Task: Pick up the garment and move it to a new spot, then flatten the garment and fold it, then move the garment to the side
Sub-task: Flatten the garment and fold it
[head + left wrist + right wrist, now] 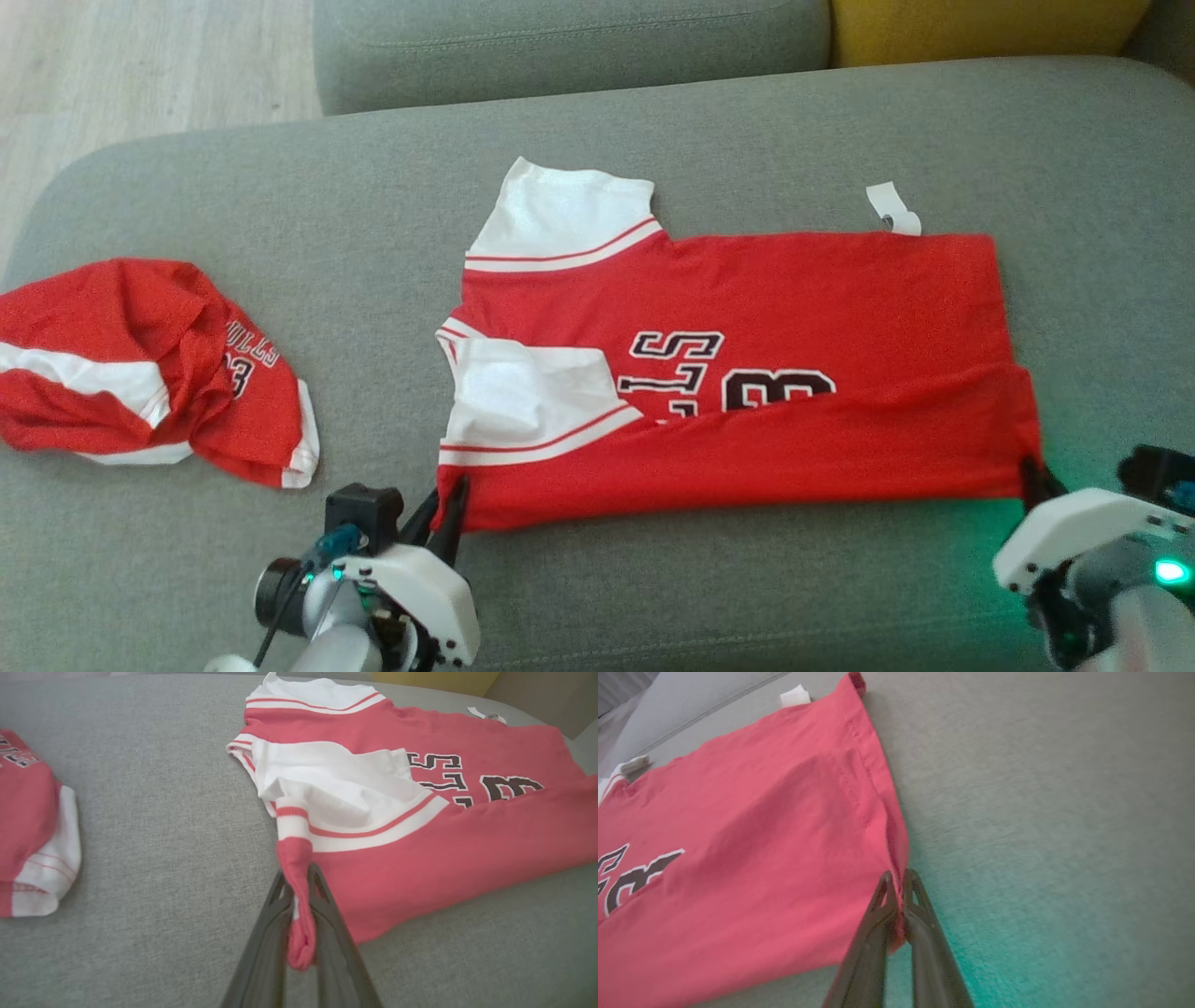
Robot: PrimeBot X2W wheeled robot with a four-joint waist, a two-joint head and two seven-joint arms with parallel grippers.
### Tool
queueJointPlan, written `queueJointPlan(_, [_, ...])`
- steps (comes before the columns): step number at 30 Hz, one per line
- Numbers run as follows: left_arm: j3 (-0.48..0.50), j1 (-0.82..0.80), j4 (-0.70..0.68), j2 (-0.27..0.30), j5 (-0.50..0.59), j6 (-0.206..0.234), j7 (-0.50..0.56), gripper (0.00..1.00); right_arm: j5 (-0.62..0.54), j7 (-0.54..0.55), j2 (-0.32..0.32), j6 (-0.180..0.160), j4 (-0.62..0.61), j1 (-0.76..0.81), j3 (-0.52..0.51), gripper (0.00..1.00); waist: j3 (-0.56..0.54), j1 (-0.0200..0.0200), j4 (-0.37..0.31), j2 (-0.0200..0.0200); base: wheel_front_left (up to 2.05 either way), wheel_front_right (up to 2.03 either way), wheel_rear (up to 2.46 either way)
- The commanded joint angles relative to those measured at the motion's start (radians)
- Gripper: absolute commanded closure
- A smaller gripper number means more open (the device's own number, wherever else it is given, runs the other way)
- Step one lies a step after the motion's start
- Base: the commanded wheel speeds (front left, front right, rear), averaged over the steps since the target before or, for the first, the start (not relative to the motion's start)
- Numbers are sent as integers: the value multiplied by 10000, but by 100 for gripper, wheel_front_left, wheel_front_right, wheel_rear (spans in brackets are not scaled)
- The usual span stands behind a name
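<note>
Left end effector [450, 499] is clamped on the near left corner of the jersey [747, 299], a roll of red cloth pinched between its dark fingers [329, 919]. Right end effector [1034, 476] is closed tight on the near right corner, at the hem. The jersey lies spread on the grey sofa [280, 215], collar end to the left and hem to the right, its near edge folded up over the lettering. One white sleeve [560, 210] lies flat at the far side; the other sleeve [523, 392] is folded onto the chest. A white tag [892, 207] sticks out at the far edge. A second jersey [140, 364], crumpled, lies well apart to the left.
</note>
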Motion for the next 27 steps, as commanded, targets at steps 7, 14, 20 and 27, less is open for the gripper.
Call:
queueJointPlan(7, [396, -291, -657, 254, 26, 392, -155, 0, -836, -367, 51, -9, -1492, -86, -526, 0, 123, 0, -173, -1, 0, 0, 0])
queueJointPlan(14, [667, -971, -1349, 442, 85, 593, -615, 0, -995, -1542, 171, -9, -2581, -515, 127, 0, 625, 0, -452, -1, 0, 0, 0])
queueJointPlan(20, [663, -2396, -1872, 747, 251, 288, -453, 0, -818, -1914, 187, -9, -3128, -1141, 956, 0, 1423, 0, -739, -1, 0, 0, 0])
queueJointPlan(27, [189, -5251, -1287, 1519, 537, -771, 1338, 0, -798, -1841, 153, -9, -3626, -2264, 1917, 0, 2703, 0, -1236, -1, 0, 0, 0])
